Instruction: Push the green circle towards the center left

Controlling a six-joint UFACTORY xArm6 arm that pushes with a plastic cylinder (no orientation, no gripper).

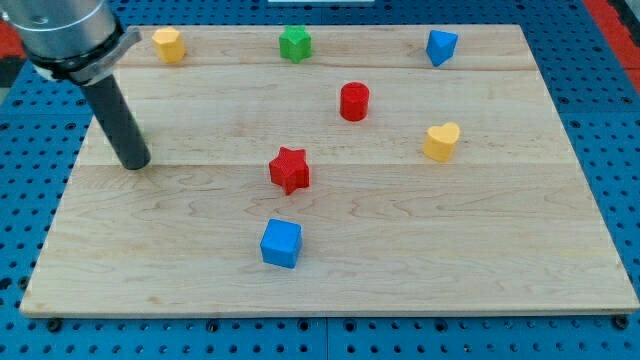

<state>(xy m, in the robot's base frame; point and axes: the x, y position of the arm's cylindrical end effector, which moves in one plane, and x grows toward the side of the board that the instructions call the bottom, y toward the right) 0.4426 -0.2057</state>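
My tip (135,163) sits at the view's centre left; it is a bare rod (113,112), no jaws to open or close. The green circle is mostly hidden behind the rod. The only green block seen whole, the green star (295,43), lies well apart at the view's top edge, near the middle.

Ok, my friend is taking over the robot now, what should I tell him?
My tip is at the centre left of the board, touching no block that shows.
The only green block in full view sits at the top edge, near the middle. It is the green star, not the circle.
Done: nothing visible.
Left: leave that block alone and see to the green circle, mostly hidden behind my rod at the centre left.
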